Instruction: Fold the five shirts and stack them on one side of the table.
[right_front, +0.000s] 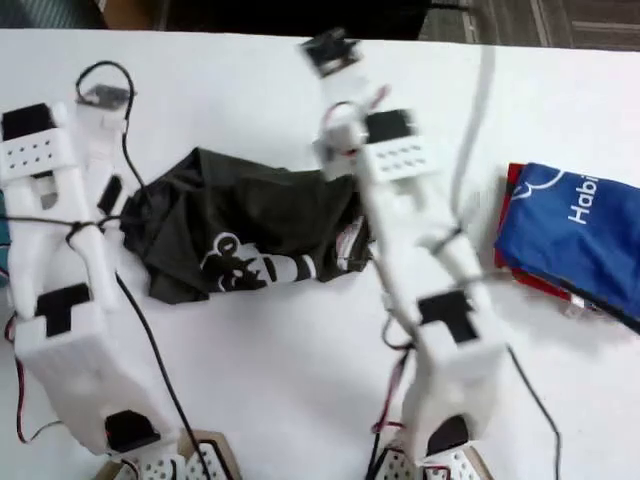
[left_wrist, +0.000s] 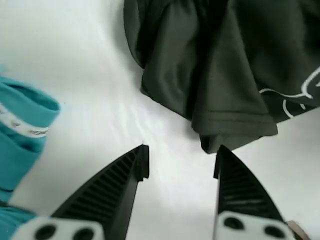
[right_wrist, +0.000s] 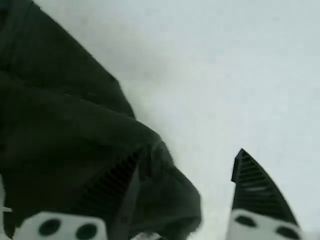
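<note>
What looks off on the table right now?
The black shirt lies crumpled in a heap in the middle of the table, unfolded; the blue shirt lies folded off to one side. Nothing spilled or damaged.

Black shirt (right_front: 250, 215), white print (right_front: 250, 268), blue shirt (right_front: 560, 250), teal shirt (left_wrist: 20, 145)

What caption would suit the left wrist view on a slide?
Open left end effector above the white table, facing a crumpled dark shirt, teal shirt nearby.
</note>
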